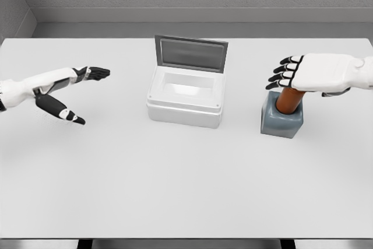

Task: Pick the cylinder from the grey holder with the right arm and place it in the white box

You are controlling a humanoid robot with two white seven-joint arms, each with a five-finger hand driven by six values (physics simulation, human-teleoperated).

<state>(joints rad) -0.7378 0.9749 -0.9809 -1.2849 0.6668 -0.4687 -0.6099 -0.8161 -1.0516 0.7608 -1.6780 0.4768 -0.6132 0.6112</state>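
A brown-orange cylinder stands upright in the grey holder on the right side of the table. My right hand hovers just above the cylinder's top, palm down, fingers stretched out to the left and holding nothing. The white box sits in the middle of the table, its grey lid raised at the back and its inside bare. My left hand rests over the left part of the table, fingers and thumb spread wide.
The white table stretches wide in front of the box and holder. A grey wall runs behind its far edge.
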